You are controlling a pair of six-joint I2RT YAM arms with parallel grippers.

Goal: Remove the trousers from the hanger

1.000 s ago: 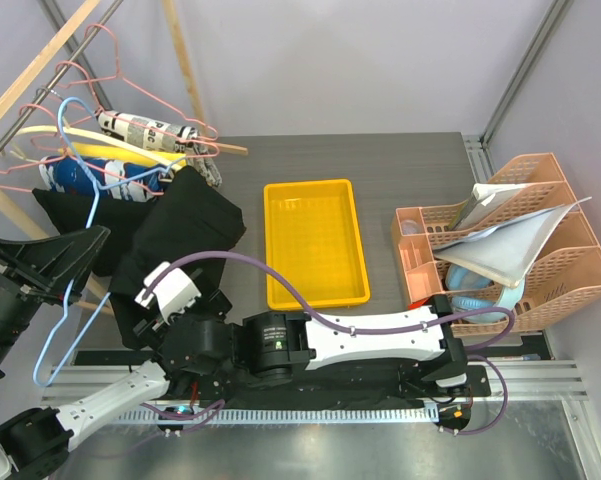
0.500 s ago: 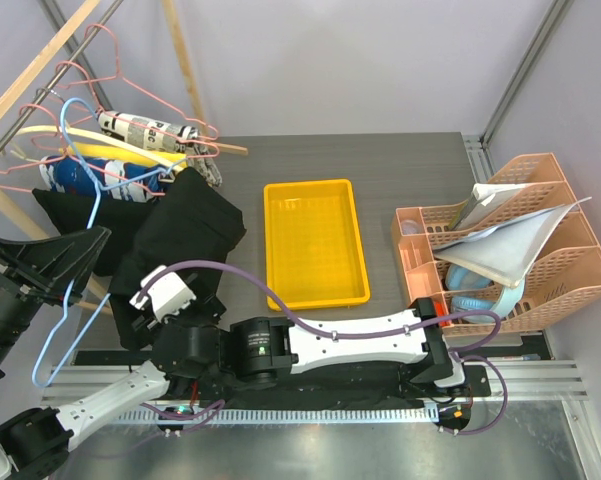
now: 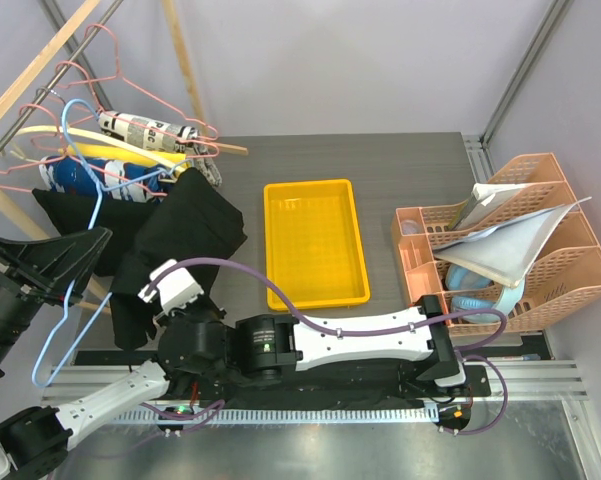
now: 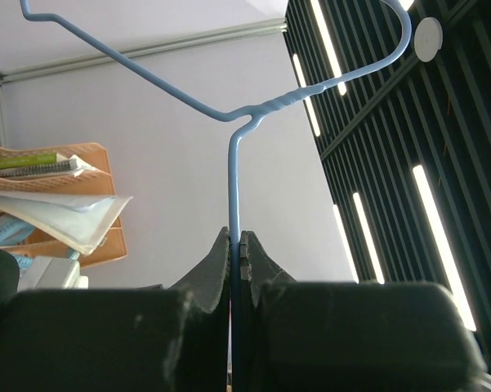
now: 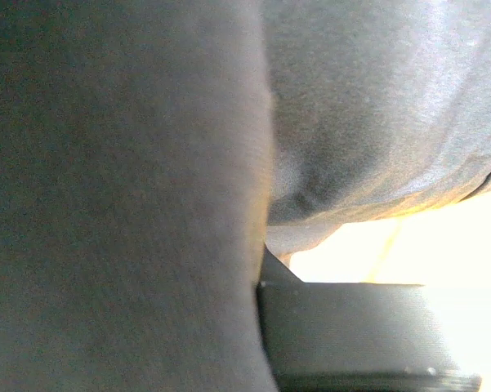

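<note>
Currently the left hand (image 4: 235,242) clamps the blue hanger (image 4: 232,175); the right hand (image 3: 176,318) is pinched onto the black trousers (image 3: 192,226). A thin pinch could slip, or the cloth could snag on the wire.

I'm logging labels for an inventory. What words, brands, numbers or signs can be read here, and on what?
No text is legible in any view.
Black-and-white printed roll at the far left: print too small to read.
Blue item beside it: white marks blurred.
Green mark on the right arm: too small.
Papers in the orange rack: no readable writing.
</note>
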